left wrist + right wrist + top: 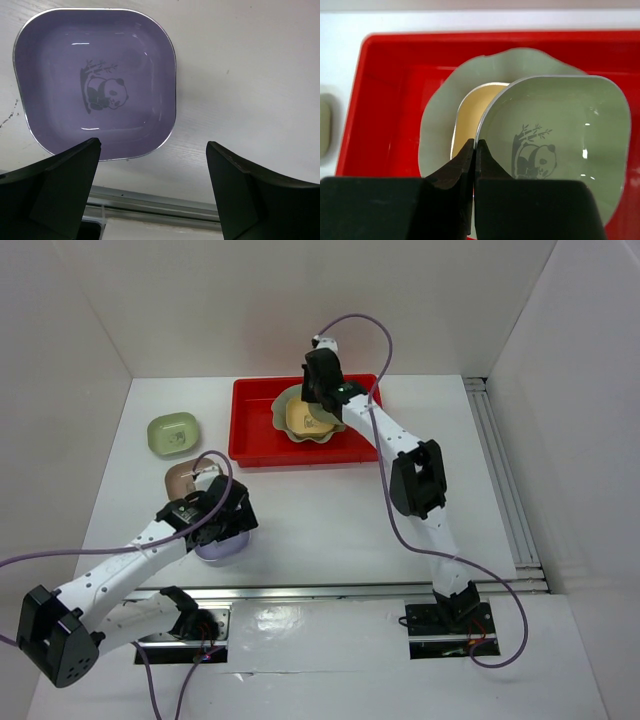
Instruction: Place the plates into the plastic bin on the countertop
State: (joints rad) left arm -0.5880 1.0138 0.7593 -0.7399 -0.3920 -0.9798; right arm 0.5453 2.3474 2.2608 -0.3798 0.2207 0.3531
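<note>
Underneath everything, a flat white countertop (330,510), walled in white, with a metal rail (380,589) along the near edge.

Toward the far wall, a shallow red plastic bin (380,100), long axis running left to right, parallel to that wall. Lying flat in its middle, hollow up, a large pale-green scalloped dish (437,115). Nested in that, a small yellow dish (467,117), also hollow up. Over both, a held olive-green dish (560,125), hollow toward the wrist camera, panda print upright in that view. Reaching ahead and to the right of the right gripper (474,145), covering the right part of the yellow dish and of the scalloped one. Fingers pressed together on the left side of its rim, the rim pinched between them. Touching the dishes beneath or hanging just above them: cannot tell.

Outside the bin, near its left end, a second olive-green dish (174,433), flat on the countertop, hollow up. Nearer the arms, a tan-brown dish (183,478), partly hidden behind the left arm. Nearest, close to the rail, a lavender dish (95,80), flat, hollow up, panda print upright in the left wrist view; rounded-square, with no evident long axis.

Above it, the left gripper (152,147), fingers spread wide, pinching nothing. Dish ahead of the gripper and off toward the left finger, its near rim passing under that fingertip. Right finger over bare countertop, clear of the dish.
</note>
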